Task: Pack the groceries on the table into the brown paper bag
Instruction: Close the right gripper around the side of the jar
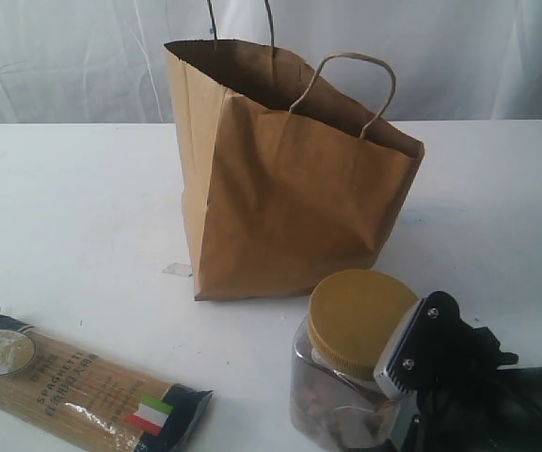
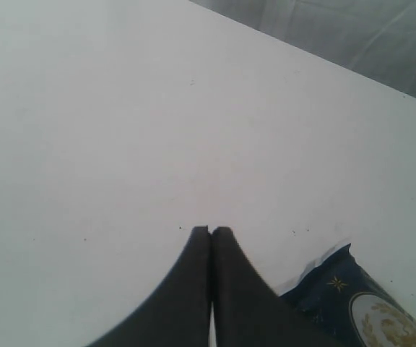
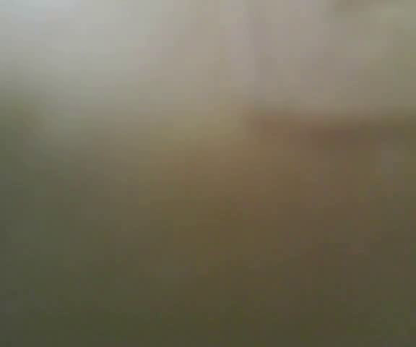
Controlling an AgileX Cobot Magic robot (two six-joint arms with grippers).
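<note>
- Left gripper (image 2: 211,231): two smooth, dark grey-black fingers (image 2: 186,289), curved and tapering to narrow blunt tips
- Right gripper (image 1: 398,363): black housing, grey metal finger plate with ridged edge and two round screws

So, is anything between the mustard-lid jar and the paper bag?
Nothing visible does. Only bare table lies between the clear jar and the brown paper bag, whose top is open; the spaghetti pack lies off to the left.

The left gripper (image 2: 211,231) sits at the lower middle of its wrist view, closed tight with no gap. The right gripper (image 1: 405,356) reaches in from the exterior view's lower right corner, its grip hidden.
</note>
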